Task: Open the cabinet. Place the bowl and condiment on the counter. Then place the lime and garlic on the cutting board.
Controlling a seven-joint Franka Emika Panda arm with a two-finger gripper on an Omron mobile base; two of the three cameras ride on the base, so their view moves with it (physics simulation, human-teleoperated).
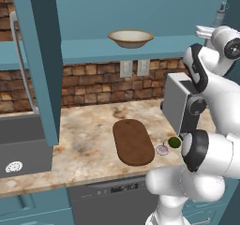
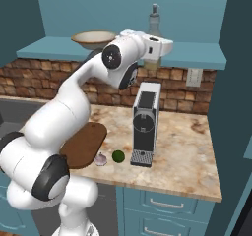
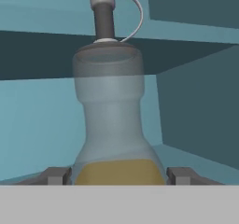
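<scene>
The teal cabinet's door [image 1: 40, 55] stands swung open on the left. On its shelf sits the brown-rimmed bowl [image 1: 131, 38] [image 2: 93, 38]; to the right, off the shelf, I hold the condiment [image 3: 112, 125] [image 2: 154, 18], a clear bottle of yellowish liquid. My gripper [image 3: 119, 175] is up at the shelf, and both fingertips [image 3: 58, 175] press against the bottle's lower sides. Down on the counter [image 1: 89, 135] lies the dark oval cutting board [image 1: 133, 142] [image 2: 86, 144]. The garlic [image 1: 162, 149] [image 2: 101, 159] and the lime [image 1: 175, 142] [image 2: 118, 156] rest just right of it.
A grey coffee machine [image 2: 145, 124] stands on the counter right of the lime, directly below my hand. The sink basin [image 1: 18, 149] is at the far left, under the open door. A brick backsplash runs behind, and a tall teal side panel [image 2: 236, 82] bounds the right.
</scene>
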